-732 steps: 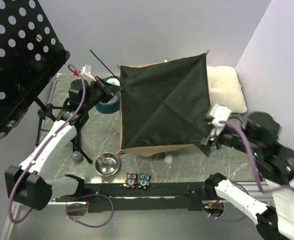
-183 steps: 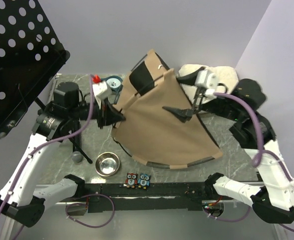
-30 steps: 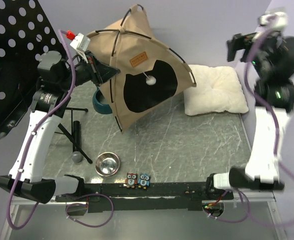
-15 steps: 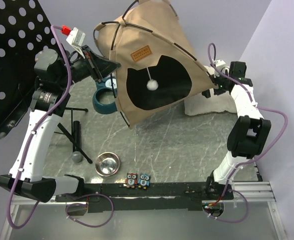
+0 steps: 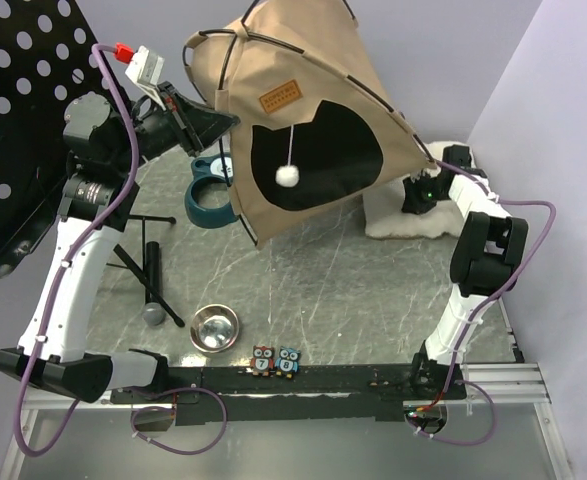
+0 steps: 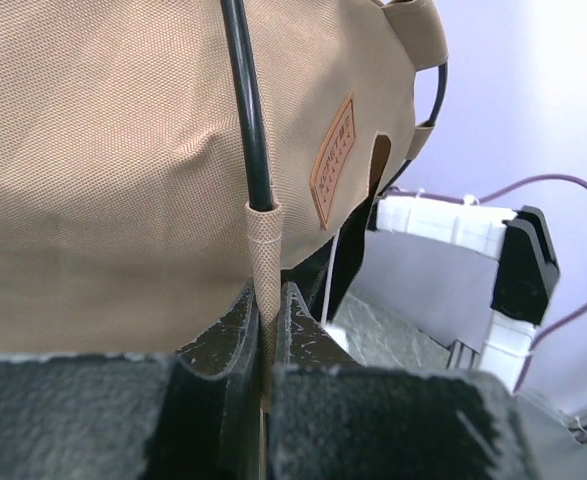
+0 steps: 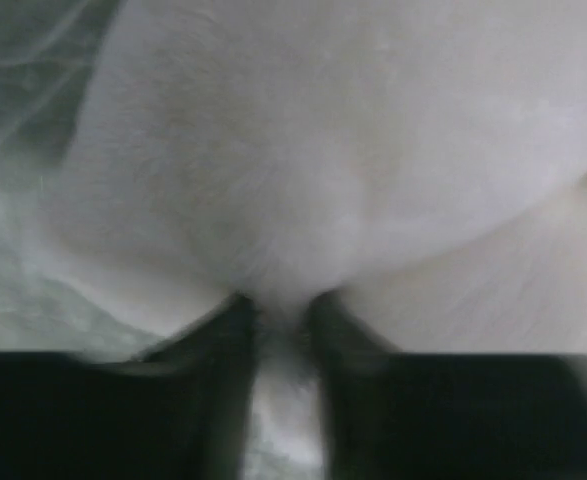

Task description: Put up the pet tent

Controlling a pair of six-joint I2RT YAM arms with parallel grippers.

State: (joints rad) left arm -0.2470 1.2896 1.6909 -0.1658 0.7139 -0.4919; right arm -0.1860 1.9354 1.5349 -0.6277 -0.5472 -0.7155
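The tan pet tent point(image 5: 303, 95) hangs tilted above the back of the table, its black cat-shaped opening point(image 5: 328, 150) facing forward and a white pom-pom point(image 5: 289, 176) dangling from it. My left gripper point(image 5: 205, 124) is shut on a tan pole sleeve point(image 6: 263, 255) at the tent's left edge. A thin black pole point(image 6: 246, 100) runs up out of the sleeve, and the brown label point(image 6: 333, 160) shows beside it. My right gripper point(image 5: 418, 195) is down on the white cushion point(image 5: 413, 218). Its jaws pinch a fold of the fluffy cushion point(image 7: 303, 150) between the fingertips point(image 7: 235, 312).
A blue bowl stand point(image 5: 207, 200) sits under the tent's left edge. A steel bowl point(image 5: 214, 327) and two owl figures point(image 5: 275, 360) lie near the front. A black perforated panel point(image 5: 33, 110) and its tripod legs point(image 5: 148, 285) stand at the left.
My right arm came down from high at the back right onto the cushion, and its jaws closed on it. The left arm raised and tilted the tent a little further.
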